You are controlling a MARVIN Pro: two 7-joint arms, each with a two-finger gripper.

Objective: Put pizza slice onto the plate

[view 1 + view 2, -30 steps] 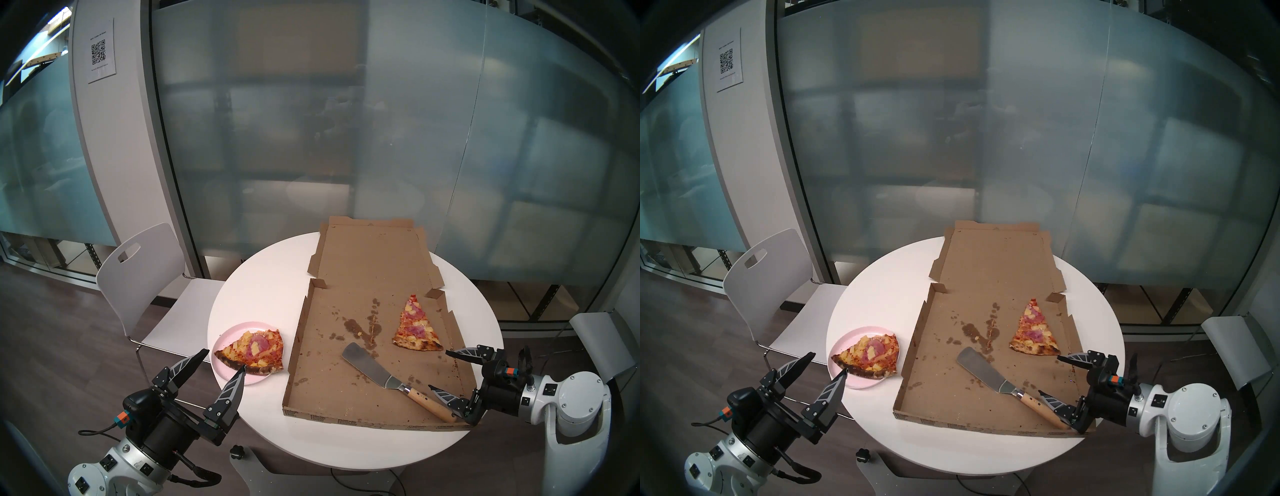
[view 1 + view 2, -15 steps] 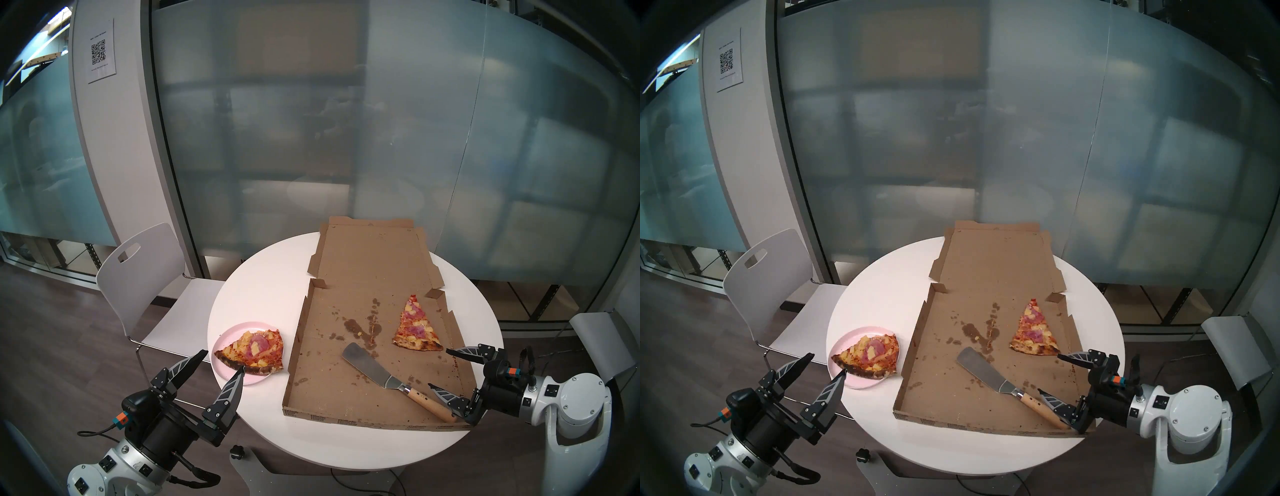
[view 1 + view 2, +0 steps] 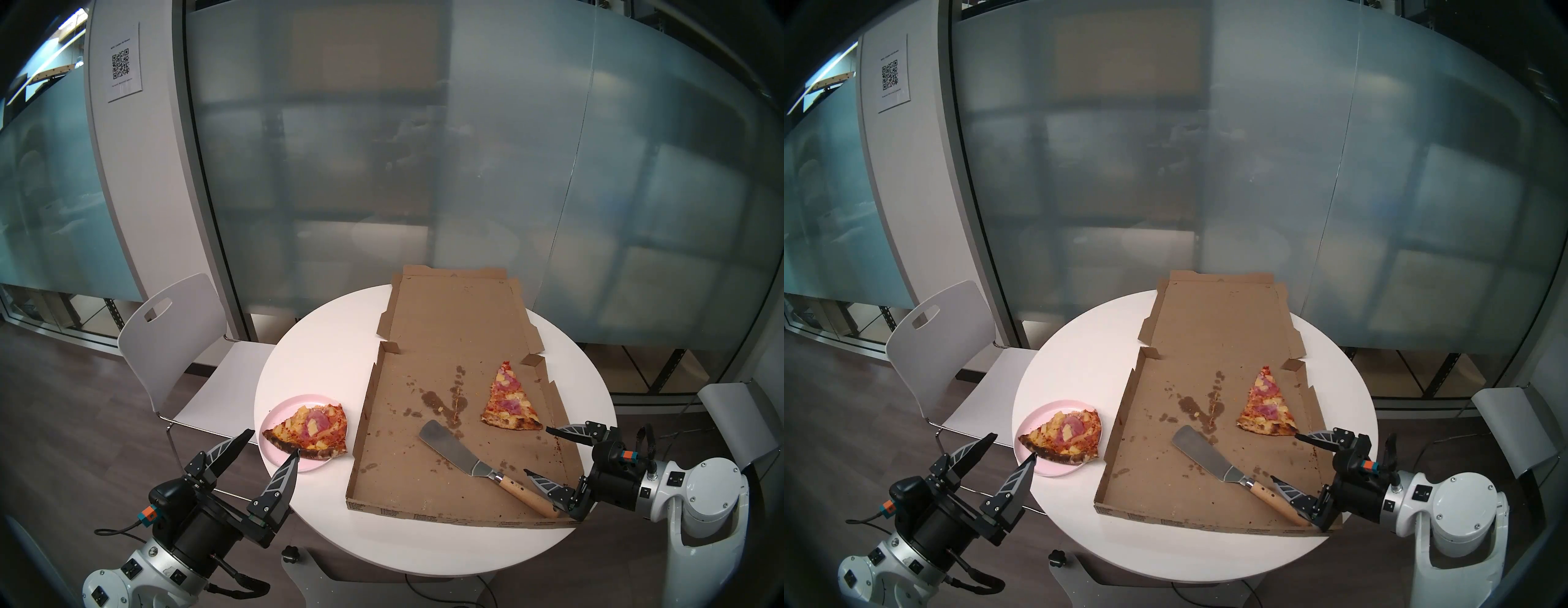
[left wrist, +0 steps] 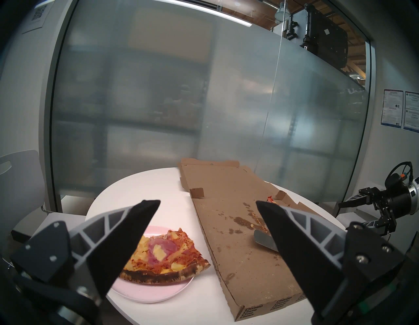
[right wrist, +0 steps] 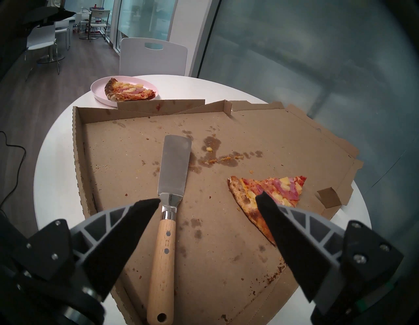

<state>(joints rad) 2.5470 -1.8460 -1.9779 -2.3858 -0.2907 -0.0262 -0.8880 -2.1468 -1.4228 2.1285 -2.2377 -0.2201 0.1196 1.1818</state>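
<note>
The wide pizza slice (image 3: 311, 432) with ham, pineapple and a charred crust lies on the pale pink plate (image 3: 278, 409) at the table's left; one end of its crust overhangs the rim. It also shows in the left wrist view (image 4: 165, 256) and the right wrist view (image 5: 129, 90). My left gripper (image 3: 275, 441) is open and empty, just in front of the plate. My right gripper (image 3: 536, 451) is open and empty at the box's near right corner, beside the spatula's wooden handle (image 3: 526, 494).
An open cardboard pizza box (image 3: 403, 479) covers the table's right half. A smaller slice with a pale crust (image 3: 509, 401) and a metal spatula (image 3: 449, 448) lie in it. A white chair (image 3: 169, 339) stands at the left, by the round white table (image 3: 318, 361).
</note>
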